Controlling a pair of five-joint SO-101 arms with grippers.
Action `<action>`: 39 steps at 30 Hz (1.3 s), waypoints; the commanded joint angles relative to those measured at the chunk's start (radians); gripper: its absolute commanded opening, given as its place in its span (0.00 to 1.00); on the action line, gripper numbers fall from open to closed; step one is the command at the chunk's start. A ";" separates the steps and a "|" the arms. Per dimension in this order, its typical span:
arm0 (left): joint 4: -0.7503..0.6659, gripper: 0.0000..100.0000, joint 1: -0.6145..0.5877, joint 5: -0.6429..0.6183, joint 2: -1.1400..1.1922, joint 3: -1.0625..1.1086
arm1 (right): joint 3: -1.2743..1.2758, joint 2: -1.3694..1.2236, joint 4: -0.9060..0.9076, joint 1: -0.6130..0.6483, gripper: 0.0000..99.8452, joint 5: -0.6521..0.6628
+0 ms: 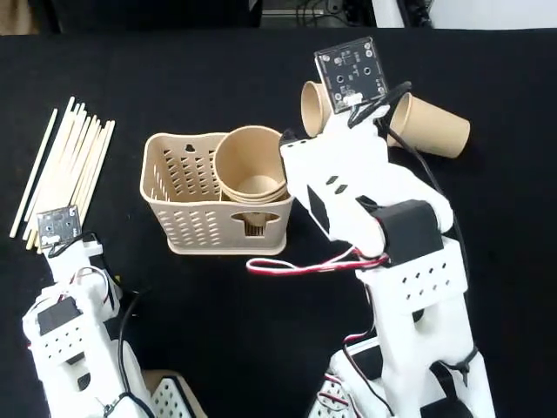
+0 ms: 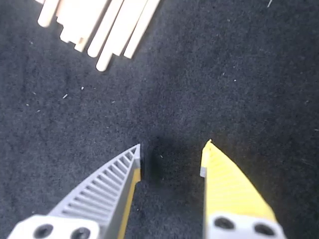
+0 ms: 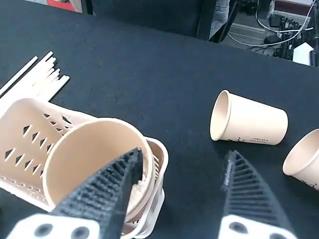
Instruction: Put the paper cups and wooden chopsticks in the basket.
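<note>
Basket (image 1: 174, 187): standing centre, stacked cups (image 1: 251, 165) nesting in its right end.
Right hand (image 3: 184, 154): hanging wide open, empty, just right of that stack.
Left hand (image 2: 172, 149): gaping empty, nearside of chopsticks (image 2: 94, 25).
Loose cups (image 1: 431, 126): lying sideways far right; pinching a rim wall is looking safest.

Nothing legible anywhere. Faint dark print low on the side of a lying paper cup (image 3: 249, 125) — too small to make out. Tiny marks on the circuit board (image 1: 351, 73) at one o'clock and on the second board (image 1: 58, 226) at nine o'clock — likewise unreadable.
</note>
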State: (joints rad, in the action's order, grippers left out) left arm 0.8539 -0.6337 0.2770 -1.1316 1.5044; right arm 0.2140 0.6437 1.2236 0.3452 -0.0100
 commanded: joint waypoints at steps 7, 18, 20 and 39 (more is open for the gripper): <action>-0.012 0.20 0.008 0.006 -0.012 -0.004 | -0.045 -0.005 0.035 -0.201 0.26 0.292; -0.006 0.20 0.015 0.008 -0.012 -0.004 | 0.305 -0.183 -0.499 -0.543 0.27 0.574; -0.005 0.20 0.012 0.008 -0.012 -0.004 | 0.348 -0.245 -0.635 -0.554 0.27 0.569; 0.020 0.20 0.015 0.055 -0.012 -0.005 | 0.019 -0.928 -1.000 -0.646 0.26 0.419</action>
State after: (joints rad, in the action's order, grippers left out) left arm 0.8692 -0.6337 0.3199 -1.1316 1.5044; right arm 0.3322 -0.2601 0.2432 -0.2839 0.4074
